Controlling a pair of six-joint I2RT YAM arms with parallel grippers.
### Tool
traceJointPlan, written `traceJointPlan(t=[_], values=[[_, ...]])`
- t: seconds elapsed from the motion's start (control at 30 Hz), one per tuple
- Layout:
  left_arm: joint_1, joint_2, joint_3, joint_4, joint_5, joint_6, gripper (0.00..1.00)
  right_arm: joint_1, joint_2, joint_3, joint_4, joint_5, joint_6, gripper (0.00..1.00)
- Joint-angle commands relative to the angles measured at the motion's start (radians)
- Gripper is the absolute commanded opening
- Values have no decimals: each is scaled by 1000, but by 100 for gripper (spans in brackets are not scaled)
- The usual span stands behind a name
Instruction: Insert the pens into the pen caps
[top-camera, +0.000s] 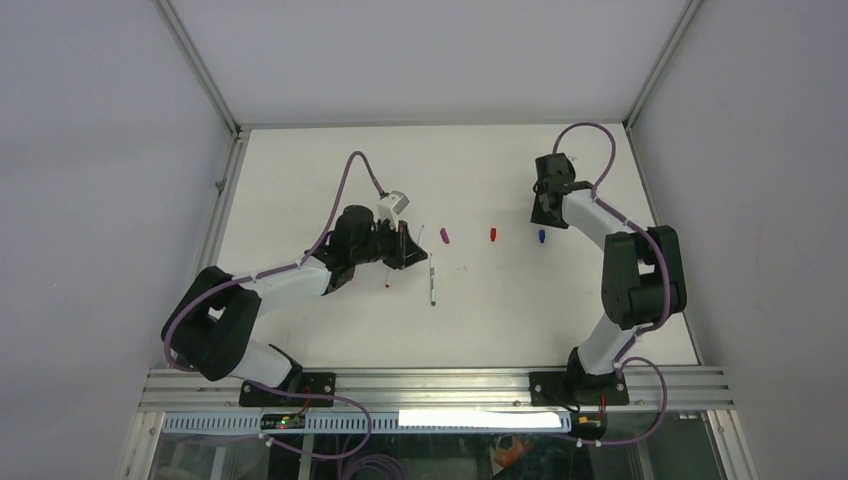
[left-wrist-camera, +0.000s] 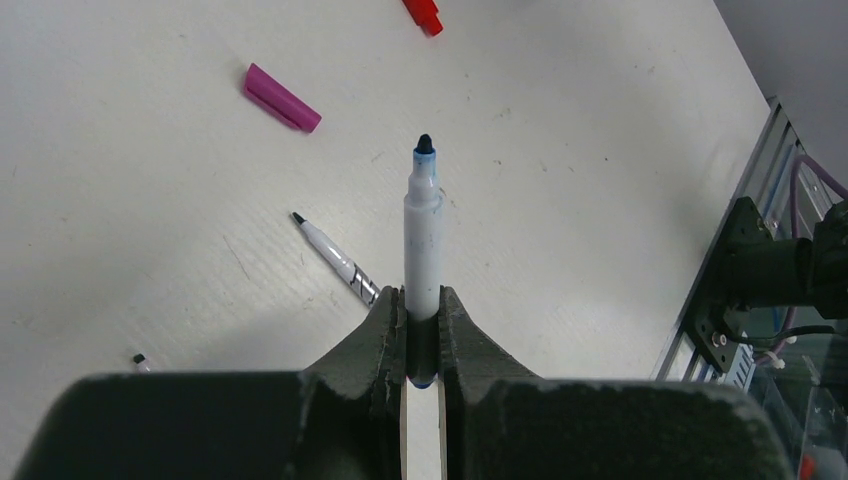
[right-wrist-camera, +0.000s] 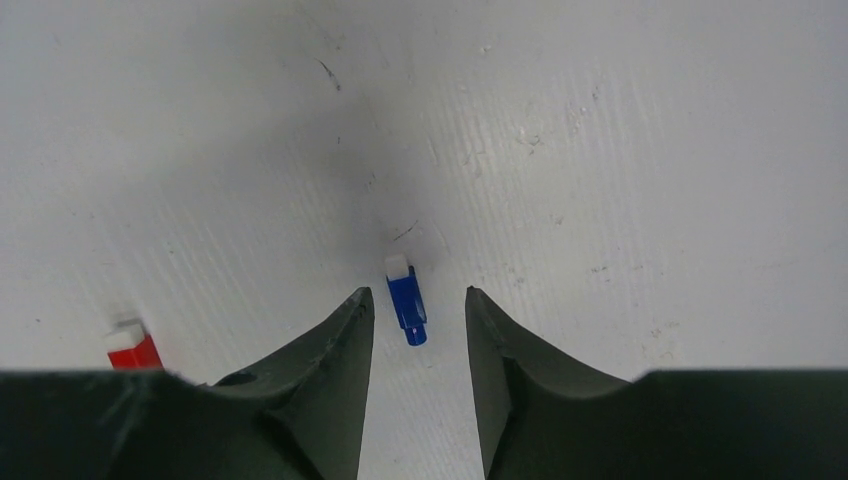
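My left claw (left-wrist-camera: 421, 300) grips a white pen (left-wrist-camera: 423, 240); my right claw (right-wrist-camera: 417, 296) is open above the blue cap (right-wrist-camera: 405, 300).

The left claw is clamped tight on the white pen's lower barrel, its blue tip pointing away from me over the table (left-wrist-camera: 620, 140). A second white pen (left-wrist-camera: 335, 258) lies just beside my left finger, with the magenta cap (left-wrist-camera: 281, 97) and red cap (left-wrist-camera: 422, 14) farther out. The right claw's fingers are spread apart with the blue cap lying on the table beyond the tips, seemingly touching neither, though this angle leaves me unsure.
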Motion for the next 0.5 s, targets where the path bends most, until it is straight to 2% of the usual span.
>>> traceJointPlan(t=[0.0,0.47], values=[[-4,10,-9,44,33,24,0,-8,48,23,51,-57,-43,41],[-4,41,4,53,47,21,0,-19,149,61,41,-89,-34,41]])
